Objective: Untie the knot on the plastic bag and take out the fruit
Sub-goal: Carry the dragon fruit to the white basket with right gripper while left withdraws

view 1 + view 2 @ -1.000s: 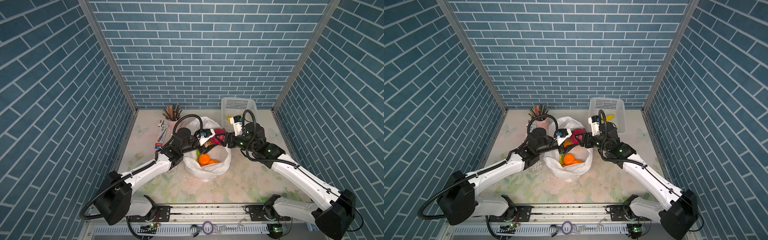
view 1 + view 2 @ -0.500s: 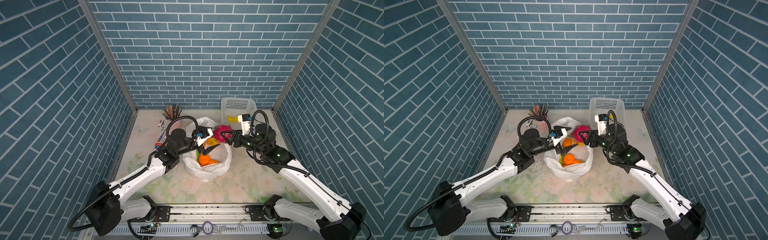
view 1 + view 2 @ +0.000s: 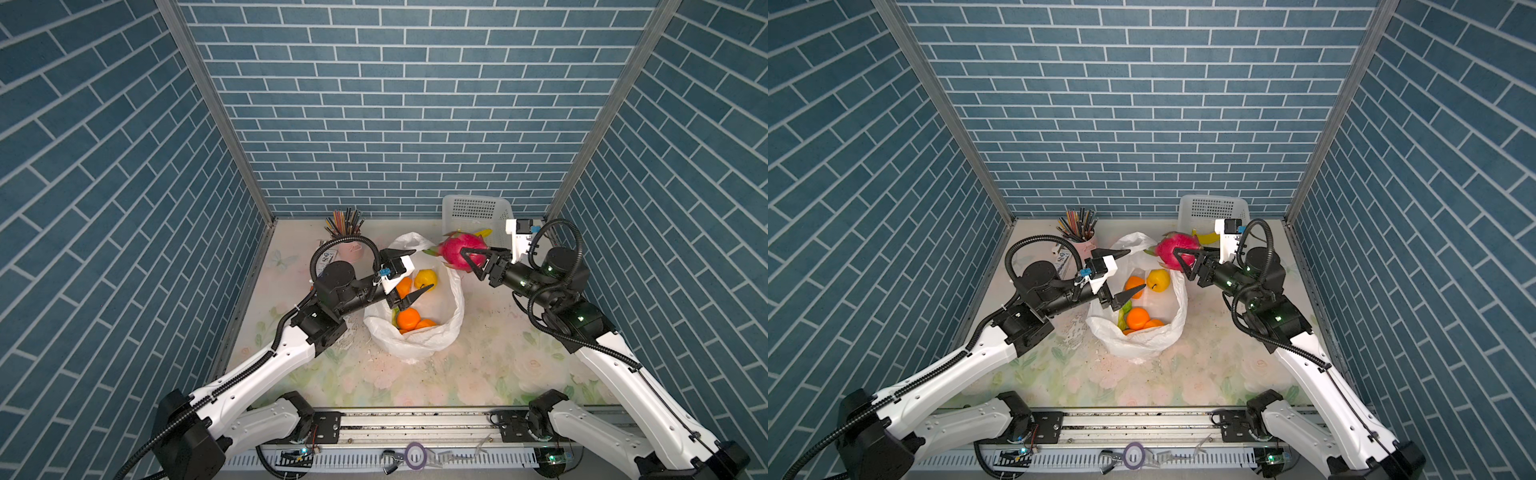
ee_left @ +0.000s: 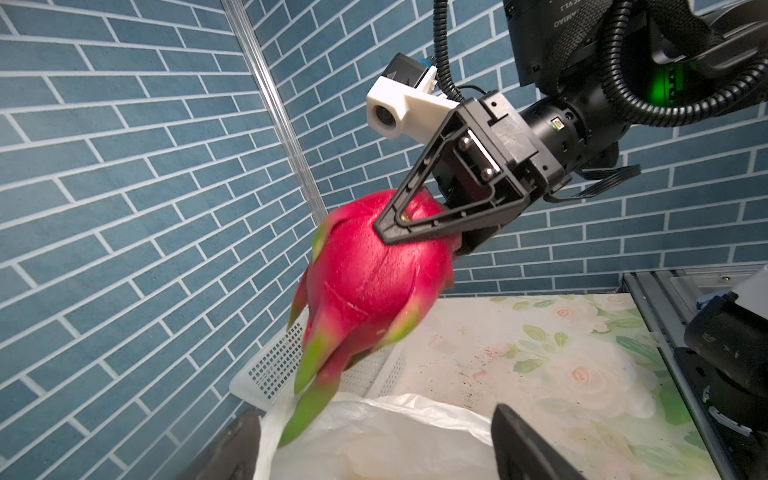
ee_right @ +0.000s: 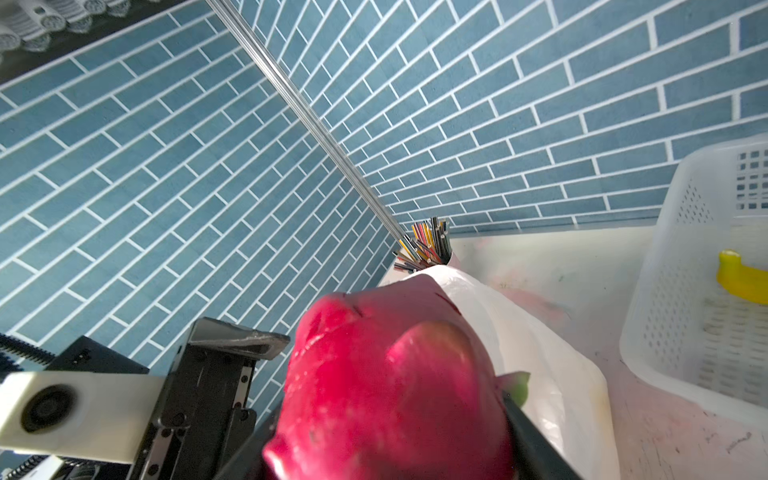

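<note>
The white plastic bag [image 3: 415, 340] [image 3: 1142, 343] lies on the table with its mouth wide open; no knot shows. Inside are oranges [image 3: 407, 318] and a yellow apple [image 3: 424, 277]. My right gripper [image 3: 466, 262] [image 3: 1178, 259] [image 5: 390, 436] is shut on the pink dragon fruit [image 3: 457, 247] [image 4: 374, 270] [image 5: 395, 395], in the air between the bag's back rim and the basket. My left gripper [image 3: 422, 269] [image 3: 1137, 269] [image 4: 374, 449] hangs open over the bag's left rim, with nothing between its fingers.
A white perforated basket [image 3: 476, 208] [image 5: 685, 291] with a yellow banana [image 5: 739, 278] in it stands at the back right. A cup of coloured pencils [image 3: 347, 224] and some papers sit at the back left. Blue brick walls close in on three sides.
My right gripper has lifted the dragon fruit up out of the bag and toward the back right. My left gripper has opened wider and drawn back a little to the left.
</note>
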Action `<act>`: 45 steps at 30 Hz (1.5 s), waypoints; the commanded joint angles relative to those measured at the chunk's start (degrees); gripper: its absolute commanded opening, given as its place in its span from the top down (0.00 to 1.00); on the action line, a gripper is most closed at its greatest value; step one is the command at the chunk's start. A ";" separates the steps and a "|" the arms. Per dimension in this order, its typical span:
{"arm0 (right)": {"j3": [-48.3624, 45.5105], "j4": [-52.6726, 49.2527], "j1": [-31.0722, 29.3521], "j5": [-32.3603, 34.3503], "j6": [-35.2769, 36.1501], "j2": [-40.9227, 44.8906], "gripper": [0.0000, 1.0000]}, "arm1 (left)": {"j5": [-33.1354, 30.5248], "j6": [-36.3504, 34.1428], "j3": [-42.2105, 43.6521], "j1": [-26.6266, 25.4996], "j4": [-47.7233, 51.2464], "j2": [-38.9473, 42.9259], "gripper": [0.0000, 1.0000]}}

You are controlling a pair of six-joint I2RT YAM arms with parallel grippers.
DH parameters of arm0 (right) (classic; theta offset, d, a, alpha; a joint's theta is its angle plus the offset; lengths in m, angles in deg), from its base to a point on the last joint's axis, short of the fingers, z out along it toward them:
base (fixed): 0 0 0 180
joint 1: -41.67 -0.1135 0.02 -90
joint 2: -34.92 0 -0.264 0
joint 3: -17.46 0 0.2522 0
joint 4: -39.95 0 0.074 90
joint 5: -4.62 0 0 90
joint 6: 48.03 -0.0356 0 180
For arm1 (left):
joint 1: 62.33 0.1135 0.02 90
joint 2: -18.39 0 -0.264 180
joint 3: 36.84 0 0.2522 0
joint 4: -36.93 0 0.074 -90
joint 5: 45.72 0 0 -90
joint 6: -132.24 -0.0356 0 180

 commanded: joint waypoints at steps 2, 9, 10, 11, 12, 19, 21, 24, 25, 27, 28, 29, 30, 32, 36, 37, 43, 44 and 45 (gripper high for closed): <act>1.15 9.13 3.05 0.29 -3.17 0.53 0.46 | -1.73 1.25 -1.18 -0.18 2.01 0.65 0.13; 0.09 18.16 10.03 4.00 -8.56 -5.48 0.47 | -5.37 2.91 -8.76 -0.18 13.68 -2.30 0.13; 0.07 20.09 10.90 3.82 -9.28 -6.97 0.47 | -5.55 3.21 -8.91 -0.17 13.96 -2.34 0.13; 0.22 21.14 11.38 3.53 -9.43 -7.96 0.47 | -5.51 3.34 -8.91 -0.18 14.15 -2.34 0.13; 0.56 22.12 12.00 3.32 -9.56 -9.25 0.47 | -5.63 3.37 -8.78 -0.17 14.16 -2.21 0.13; 1.19 24.64 18.50 1.08 -15.43 -17.05 0.48 | -6.96 3.68 -7.97 -0.15 15.09 -2.16 0.13; 0.25 29.39 20.46 -3.24 -17.34 -18.76 0.48 | -7.72 3.57 -7.89 -0.22 15.34 -2.36 0.13; 2.58 29.00 22.09 -9.96 -15.42 -20.62 0.49 | -11.29 3.76 -8.68 -0.12 16.98 -3.31 0.13; 4.01 24.72 22.34 -9.74 -13.15 -20.81 0.49 | -12.12 3.84 -9.03 -0.18 17.55 -3.67 0.13; 5.24 17.63 23.76 -8.78 -10.24 -20.90 0.48 | -13.19 3.94 -9.40 -0.18 18.07 -4.40 0.13; 4.96 18.06 25.28 -11.62 -10.59 -21.09 0.49 | -13.29 3.89 -9.60 -0.18 18.12 -4.73 0.13; 5.04 18.87 26.53 -15.46 -10.91 -21.41 0.49 | -13.21 3.77 -9.58 -0.19 18.16 -5.09 0.13; 5.90 18.48 27.82 -20.02 -10.45 -21.95 0.49 | -13.08 3.76 -9.77 -0.18 18.28 -5.52 0.13; 7.53 12.13 29.57 -21.39 -6.85 -21.48 0.49 | -12.81 4.02 -10.51 -0.18 18.72 -6.32 0.13; 7.27 8.49 30.87 -19.35 -3.55 -21.86 0.49 | -10.14 4.29 -10.78 -0.17 17.49 -6.57 0.13; 7.46 8.52 30.81 -20.14 -3.63 -22.97 0.49 | -9.43 4.36 -10.78 -0.27 17.06 -6.33 0.13; 7.68 10.94 30.81 -21.91 -4.06 -30.43 0.49 | -4.08 3.58 -10.24 -1.09 16.49 -3.42 0.13; 7.97 10.67 30.89 -22.06 -3.69 -31.97 0.49 | -3.96 3.17 -10.47 -1.38 17.06 -3.01 0.13; 8.23 10.72 30.87 -22.39 -3.43 -33.15 0.49 | -3.97 2.70 -10.75 -1.61 17.68 -2.67 0.13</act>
